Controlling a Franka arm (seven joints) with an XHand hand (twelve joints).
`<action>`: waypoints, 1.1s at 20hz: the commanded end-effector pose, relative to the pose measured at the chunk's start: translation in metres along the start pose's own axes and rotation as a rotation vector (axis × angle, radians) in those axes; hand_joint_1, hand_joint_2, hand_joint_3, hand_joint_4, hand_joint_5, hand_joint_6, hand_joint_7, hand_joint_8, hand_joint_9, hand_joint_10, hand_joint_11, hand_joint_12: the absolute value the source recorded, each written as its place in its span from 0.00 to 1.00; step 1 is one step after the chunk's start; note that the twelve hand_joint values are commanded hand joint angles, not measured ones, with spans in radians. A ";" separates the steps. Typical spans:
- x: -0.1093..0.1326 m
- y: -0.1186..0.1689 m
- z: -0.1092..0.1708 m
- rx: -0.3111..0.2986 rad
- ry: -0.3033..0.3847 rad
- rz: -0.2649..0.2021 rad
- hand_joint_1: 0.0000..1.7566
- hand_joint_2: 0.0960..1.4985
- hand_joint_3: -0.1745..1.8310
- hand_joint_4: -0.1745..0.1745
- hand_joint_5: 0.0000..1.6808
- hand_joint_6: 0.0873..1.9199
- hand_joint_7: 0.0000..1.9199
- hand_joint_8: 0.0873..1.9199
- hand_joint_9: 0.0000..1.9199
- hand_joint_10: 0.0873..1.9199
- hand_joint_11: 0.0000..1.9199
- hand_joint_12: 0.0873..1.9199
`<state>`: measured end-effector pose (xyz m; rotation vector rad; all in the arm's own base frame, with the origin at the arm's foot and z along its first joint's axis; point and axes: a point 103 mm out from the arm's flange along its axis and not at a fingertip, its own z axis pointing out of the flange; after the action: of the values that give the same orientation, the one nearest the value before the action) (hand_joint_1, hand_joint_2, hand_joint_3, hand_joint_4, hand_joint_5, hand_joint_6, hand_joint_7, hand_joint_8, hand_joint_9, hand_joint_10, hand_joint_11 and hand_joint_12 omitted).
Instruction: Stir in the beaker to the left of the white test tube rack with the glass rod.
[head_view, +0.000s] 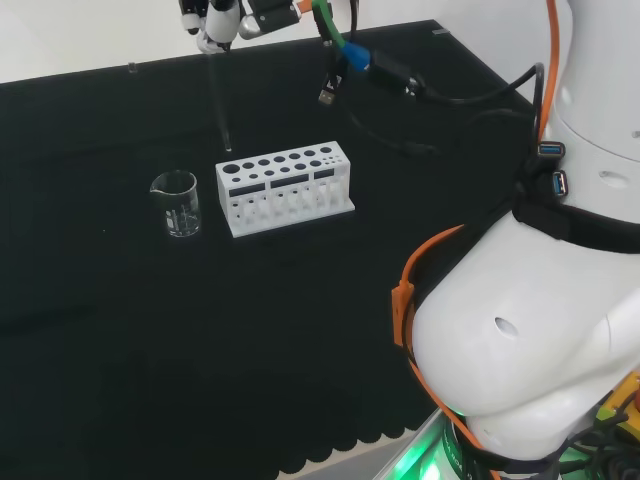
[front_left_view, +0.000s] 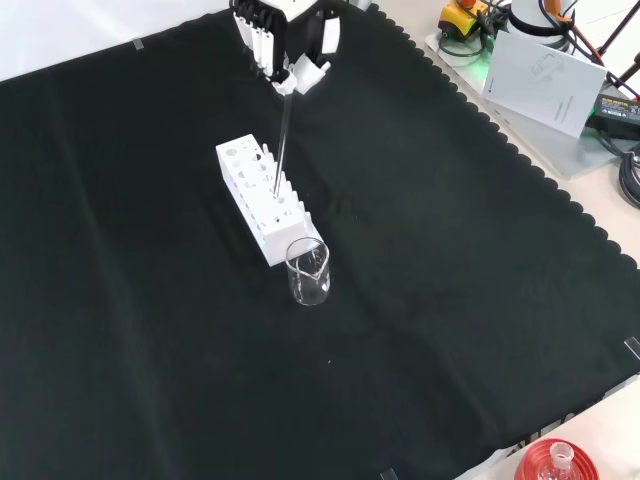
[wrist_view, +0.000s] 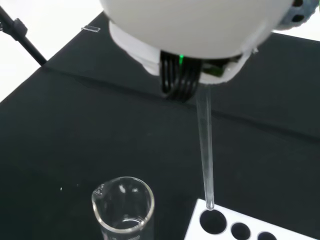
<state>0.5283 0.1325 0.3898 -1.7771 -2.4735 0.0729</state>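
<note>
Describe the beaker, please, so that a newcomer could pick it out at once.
Find the white rack in the middle of the black cloth. In the head view, the beaker stands just off its left end, apart from it. It is the clear, spouted glass vessel, upright and seemingly empty.

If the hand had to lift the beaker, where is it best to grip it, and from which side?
Probably round the straight wall of the beaker, below the rim, coming from its open side, away from the white test tube rack. It stands upright and its spout makes the rim uneven. The hand now holds the glass rod.
</note>
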 end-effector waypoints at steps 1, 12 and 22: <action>0.040 0.016 0.002 0.014 -0.016 -0.080 0.83 0.27 0.52 0.00 0.73 0.32 0.74 0.27 0.89 0.00 0.85 0.20; 0.061 0.019 0.005 0.021 -0.011 -0.115 0.83 0.27 0.52 0.00 0.73 0.32 0.74 0.27 0.89 0.00 0.85 0.21; 0.063 0.028 0.025 0.056 0.002 -0.129 0.83 0.27 0.52 0.00 0.73 0.32 0.74 0.27 0.89 0.00 0.85 0.21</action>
<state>0.5295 0.1995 0.3741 -1.6080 -2.5552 0.1188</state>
